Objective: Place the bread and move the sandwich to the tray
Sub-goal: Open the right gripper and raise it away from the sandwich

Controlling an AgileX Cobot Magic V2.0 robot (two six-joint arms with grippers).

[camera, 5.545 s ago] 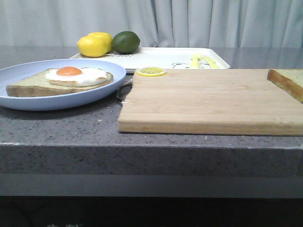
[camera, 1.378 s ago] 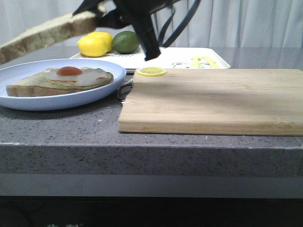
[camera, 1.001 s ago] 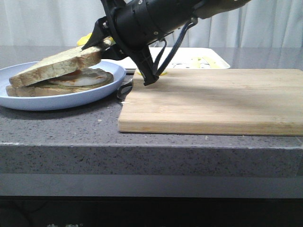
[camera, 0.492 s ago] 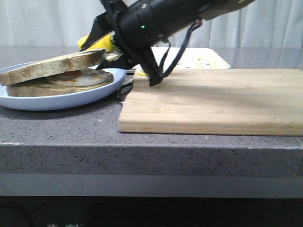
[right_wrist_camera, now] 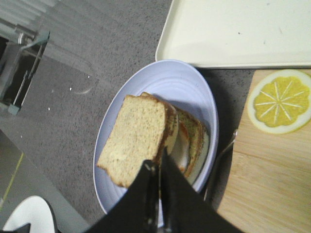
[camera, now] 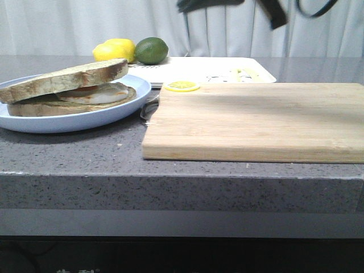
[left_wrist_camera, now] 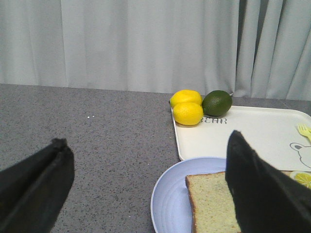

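Observation:
The bread [camera: 65,79] lies as the top slice on the fried egg, so the sandwich [camera: 74,94] sits whole on its round pale blue plate [camera: 114,116] at the left. The white tray [camera: 199,68] lies behind it. My right gripper [right_wrist_camera: 156,161] is up and away from the plate, its fingers pressed together with nothing between them; the bread [right_wrist_camera: 133,138] lies free on the plate. Only dark parts of the right arm [camera: 276,12] show at the top of the front view. My left gripper [left_wrist_camera: 148,141] is wide open and empty, above the table beside the plate [left_wrist_camera: 170,204].
A bamboo cutting board [camera: 256,119] fills the right of the table, with a lemon slice [camera: 182,86] on its far left corner. Two lemons [camera: 114,50] and a lime [camera: 151,50] sit on the tray's far left end. A metal utensil [camera: 149,108] lies between plate and board.
The right gripper carried the bread from the board over to the plate, laid it on the egg, let go and moved away to the top of the front view.

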